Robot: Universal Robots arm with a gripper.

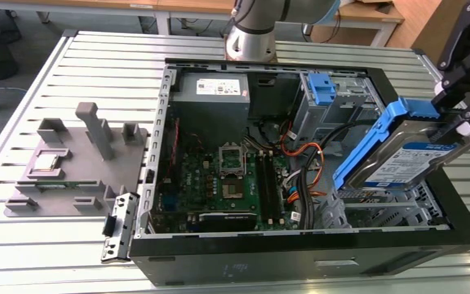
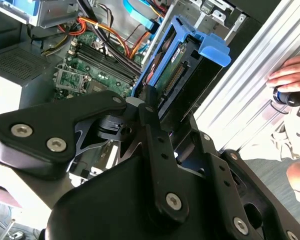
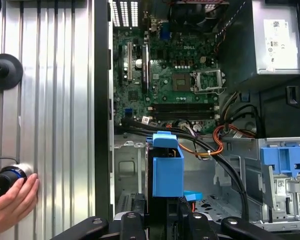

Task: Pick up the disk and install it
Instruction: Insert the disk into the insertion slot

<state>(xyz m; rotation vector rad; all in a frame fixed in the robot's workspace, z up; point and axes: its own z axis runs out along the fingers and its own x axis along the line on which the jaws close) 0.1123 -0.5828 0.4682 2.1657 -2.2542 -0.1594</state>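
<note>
gripper [image 1: 461, 127] clamping disk [image 1: 408, 157] by edge, holding it tilted over case [image 1: 300, 264], exterior view's right; likely stiff, heavyish, fragile; edges safest.

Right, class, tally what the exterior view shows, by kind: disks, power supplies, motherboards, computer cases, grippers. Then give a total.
disk: 1
power supply: 1
motherboard: 1
case: 1
gripper: 1
Total: 5
</note>
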